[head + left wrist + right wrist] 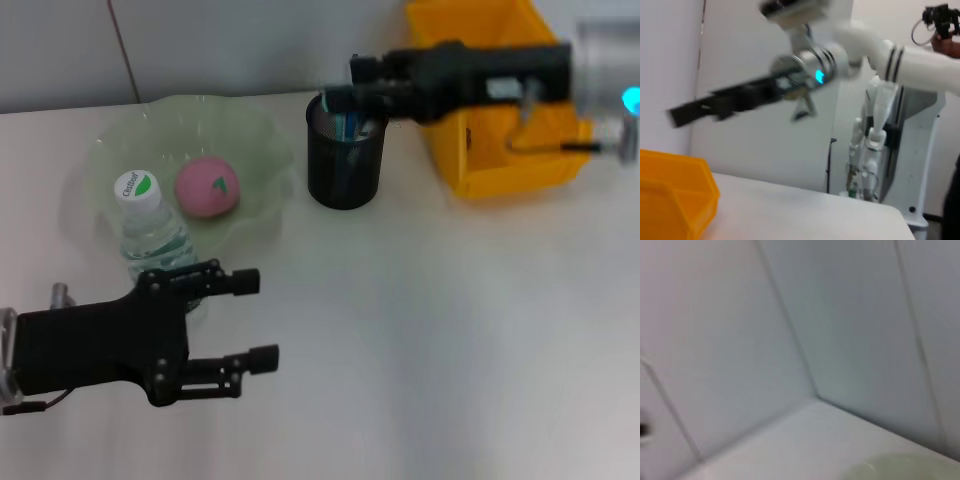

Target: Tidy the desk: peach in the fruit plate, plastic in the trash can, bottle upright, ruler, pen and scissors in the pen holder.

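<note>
— How many of each thing were there?

— One peach [208, 187], one bottle [151, 228], one fruit plate [262, 135], one pen holder [345, 160] and one trash can [500, 120]. The peach lay in the plate; the bottle stood upright at the plate's near rim, white cap up, its long axis vertical. Something light blue stood inside the holder.

— And the surface?

— A plain white bench [450, 340] set against a pale wall; the yellow can stood at the far right, the mesh holder between it and the plate.

— The hands?

— Two. The left hand [258, 320] hovered low over the near bench just in front of the bottle, fingers spread wide and holding nothing. The right hand [345, 83] reached leftward across the can to the holder's rim — whether it gripped anything could not be told.
</note>
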Controlling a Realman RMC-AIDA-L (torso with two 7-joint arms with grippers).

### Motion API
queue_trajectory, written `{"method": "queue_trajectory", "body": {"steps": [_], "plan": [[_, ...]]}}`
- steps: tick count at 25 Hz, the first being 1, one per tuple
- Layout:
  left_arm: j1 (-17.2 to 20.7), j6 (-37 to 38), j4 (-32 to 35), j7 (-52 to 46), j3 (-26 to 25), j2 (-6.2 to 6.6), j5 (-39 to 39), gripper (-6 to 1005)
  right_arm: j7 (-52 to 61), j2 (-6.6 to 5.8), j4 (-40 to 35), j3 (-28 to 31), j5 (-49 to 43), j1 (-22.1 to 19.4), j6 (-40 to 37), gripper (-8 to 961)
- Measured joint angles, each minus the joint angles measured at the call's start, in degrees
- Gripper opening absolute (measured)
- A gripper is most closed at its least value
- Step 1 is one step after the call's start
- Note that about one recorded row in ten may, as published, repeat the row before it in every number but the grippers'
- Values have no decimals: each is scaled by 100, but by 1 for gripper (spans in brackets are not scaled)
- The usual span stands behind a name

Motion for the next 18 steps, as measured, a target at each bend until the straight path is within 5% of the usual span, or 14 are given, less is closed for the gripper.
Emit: {"method": "queue_trajectory", "body": {"steps": [9, 18], "plan": [[50, -211, -483, 258, -386, -110, 76, 814, -3502, -333, 2652, 699, 575, -527, -986, 706], [76, -455, -644, 471, -337, -120, 150, 813, -4696, -244, 3173, 712, -65, -670, -951, 707]]}}
